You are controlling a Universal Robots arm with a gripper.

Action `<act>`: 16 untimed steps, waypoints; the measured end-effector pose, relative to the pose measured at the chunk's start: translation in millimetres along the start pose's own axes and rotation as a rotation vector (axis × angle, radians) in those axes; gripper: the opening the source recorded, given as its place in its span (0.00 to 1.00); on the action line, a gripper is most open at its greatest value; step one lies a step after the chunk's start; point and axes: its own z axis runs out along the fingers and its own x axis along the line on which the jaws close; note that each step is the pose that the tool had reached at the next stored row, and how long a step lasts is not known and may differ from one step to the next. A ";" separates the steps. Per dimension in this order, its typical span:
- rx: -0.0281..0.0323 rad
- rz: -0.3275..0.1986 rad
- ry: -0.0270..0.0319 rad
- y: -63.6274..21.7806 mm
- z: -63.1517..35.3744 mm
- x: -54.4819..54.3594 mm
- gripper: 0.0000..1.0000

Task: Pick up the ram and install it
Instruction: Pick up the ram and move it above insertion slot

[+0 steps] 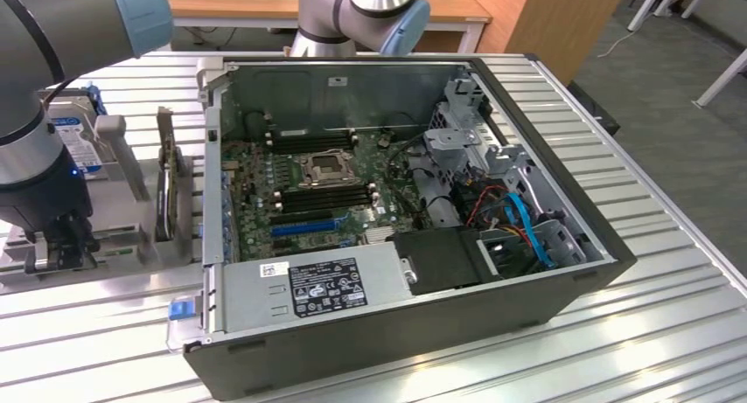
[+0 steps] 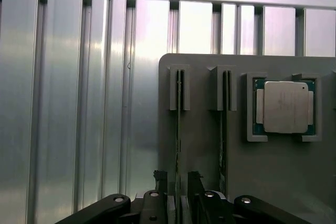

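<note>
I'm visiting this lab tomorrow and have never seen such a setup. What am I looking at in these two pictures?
The grey jointed tube is a robot arm, ending in a black gripper. One picture comes from a camera standing off the arm. The other comes from a camera on the arm's wrist, looking past the gripper. On the ribbed metal table lies an open black computer case. At the exterior view's left is a grey parts holder. It carries a square silver processor chip and two thin sticks standing on edge. The gripper's fingers straddle one, the ram stick, with gaps showing, so nothing is held yet.
</note>
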 end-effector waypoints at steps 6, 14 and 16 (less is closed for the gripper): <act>0.0001 0.000 -0.0001 0.0 0.1 0.0 0.29; 0.0001 0.000 -0.0001 0.0 0.1 0.0 0.21; 0.0001 0.000 -0.0001 0.0 0.1 0.0 0.21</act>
